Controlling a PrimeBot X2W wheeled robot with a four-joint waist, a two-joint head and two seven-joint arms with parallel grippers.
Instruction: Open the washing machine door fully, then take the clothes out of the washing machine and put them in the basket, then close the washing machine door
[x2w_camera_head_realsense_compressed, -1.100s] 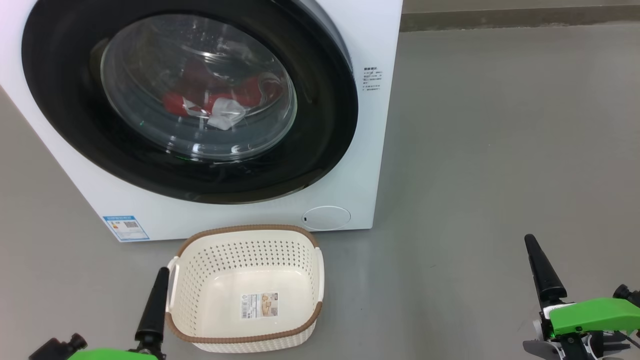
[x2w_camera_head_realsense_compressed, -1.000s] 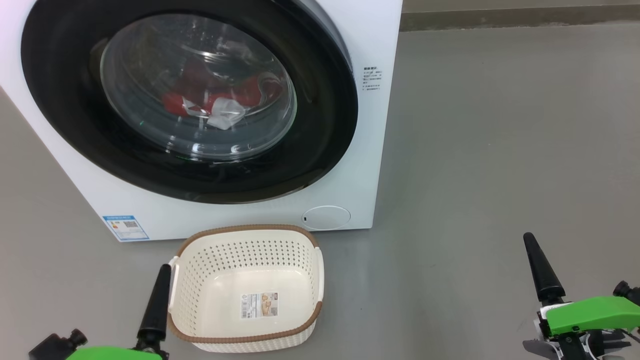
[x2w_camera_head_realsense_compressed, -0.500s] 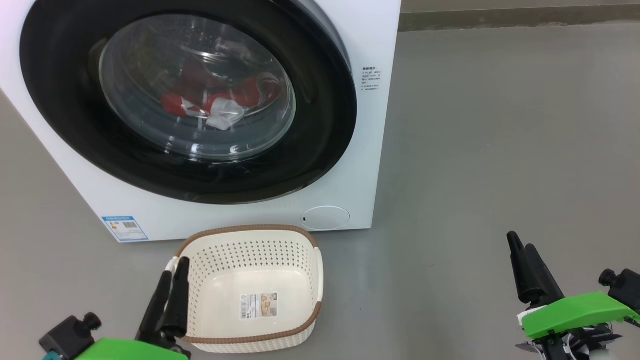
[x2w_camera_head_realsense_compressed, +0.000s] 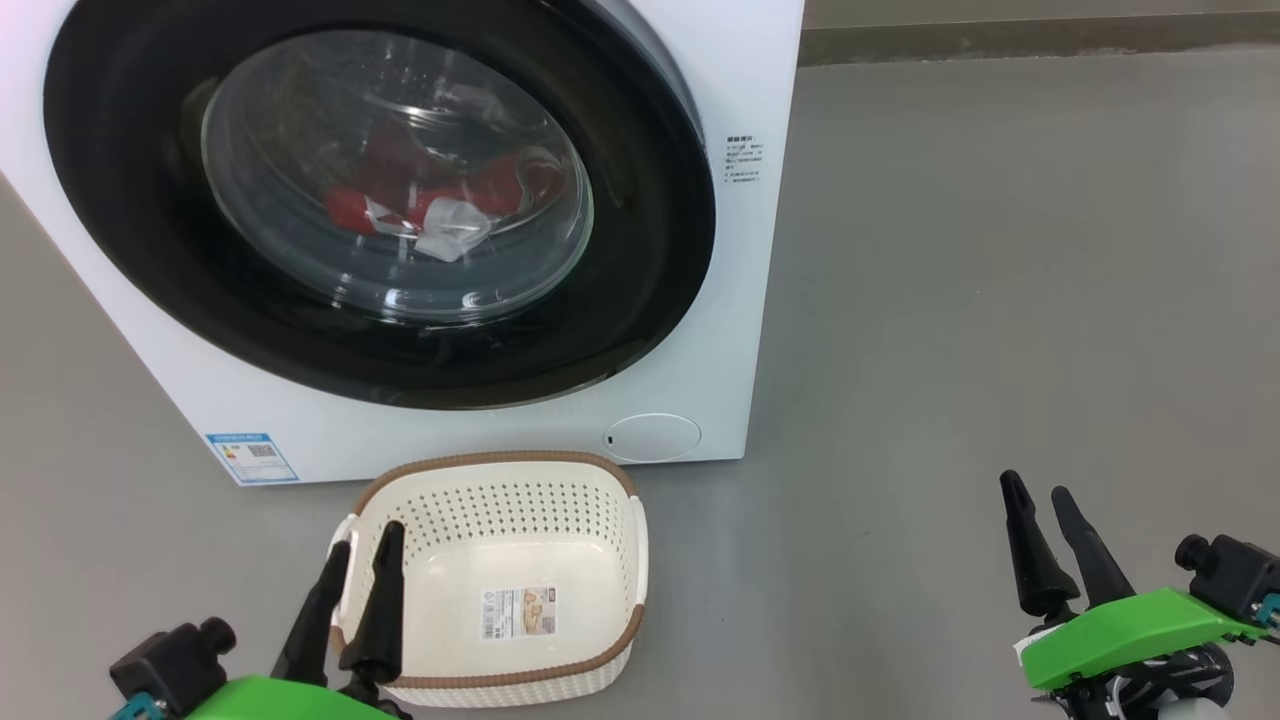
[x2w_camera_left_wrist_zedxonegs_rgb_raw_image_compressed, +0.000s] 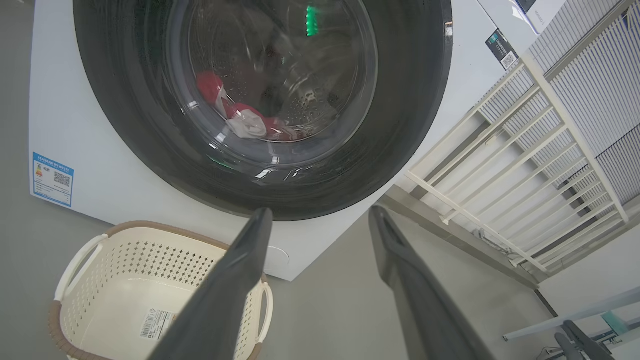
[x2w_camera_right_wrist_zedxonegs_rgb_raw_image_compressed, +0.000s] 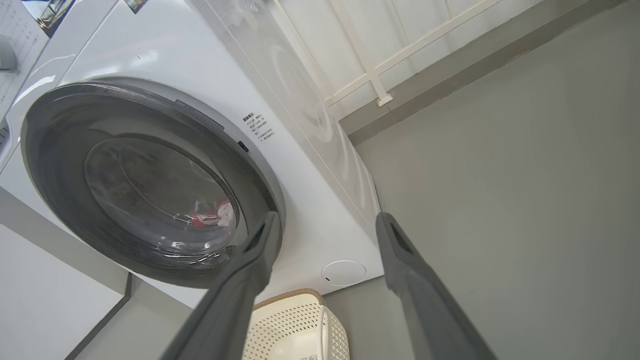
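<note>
The white washing machine (x2w_camera_head_realsense_compressed: 760, 300) stands on the grey floor, and its black-rimmed door (x2w_camera_head_realsense_compressed: 650, 250) lies shut against the front. Through the glass I see the red and white clothes (x2w_camera_head_realsense_compressed: 430, 205) low in the drum. The empty cream basket (x2w_camera_head_realsense_compressed: 500, 460) sits on the floor just before the machine. My left gripper (x2w_camera_head_realsense_compressed: 366, 538) is open at the basket's near left rim, holding nothing. My right gripper (x2w_camera_head_realsense_compressed: 1033, 486) is open over bare floor at the right. The left wrist view looks between the open left gripper (x2w_camera_left_wrist_zedxonegs_rgb_raw_image_compressed: 321, 212) at the door (x2w_camera_left_wrist_zedxonegs_rgb_raw_image_compressed: 410, 100), clothes (x2w_camera_left_wrist_zedxonegs_rgb_raw_image_compressed: 240, 117) and basket (x2w_camera_left_wrist_zedxonegs_rgb_raw_image_compressed: 150, 227).
A small round flap (x2w_camera_head_realsense_compressed: 652, 437) and a blue label (x2w_camera_head_realsense_compressed: 250, 457) sit low on the machine's front. A white slatted frame (x2w_camera_left_wrist_zedxonegs_rgb_raw_image_compressed: 500, 165) stands against the wall beside the machine. Bare grey floor (x2w_camera_head_realsense_compressed: 1000, 300) stretches to the machine's right.
Both wrists have turned, so two fingers of each gripper now show instead of one. The left gripper has shifted right towards the basket's rim, the right gripper slightly left. The door has not moved.
</note>
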